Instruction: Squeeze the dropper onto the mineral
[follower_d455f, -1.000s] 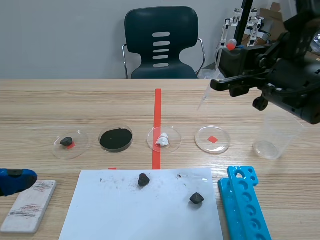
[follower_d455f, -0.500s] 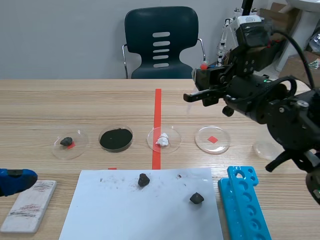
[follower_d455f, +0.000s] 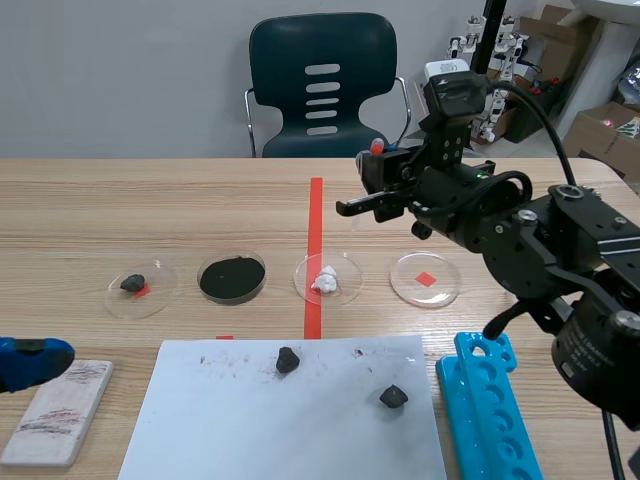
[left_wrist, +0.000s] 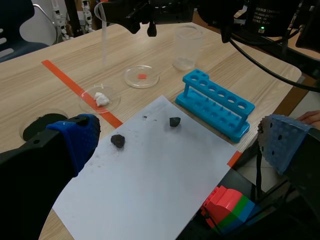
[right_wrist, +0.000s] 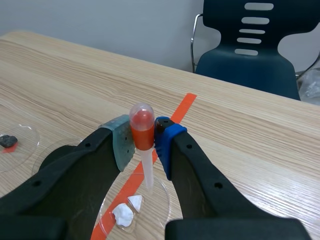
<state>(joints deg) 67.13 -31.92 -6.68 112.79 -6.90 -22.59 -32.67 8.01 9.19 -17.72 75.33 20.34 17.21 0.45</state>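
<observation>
The right arm stands raised, stretched toward the table's middle, the right gripper (right_wrist: 143, 138) clamped on the dropper (right_wrist: 141, 123) at its bulb. The left arm is held raised, the left gripper (left_wrist: 178, 144) spread wide.

The right gripper (follower_d455f: 378, 168), raised above the middle of the table (follower_d455f: 150, 210), grips a dropper (follower_d455f: 377, 147) at its red bulb; below it a petri dish (follower_d455f: 352, 272) with a white mineral (follower_d455f: 325, 280) lies on the orange-red line (follower_d455f: 316, 210)

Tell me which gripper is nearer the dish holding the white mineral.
Right. The right gripper, shut on the dropper, hangs just above the dish; the left gripper is held open, raised at the table's near left, well short of it.
</observation>
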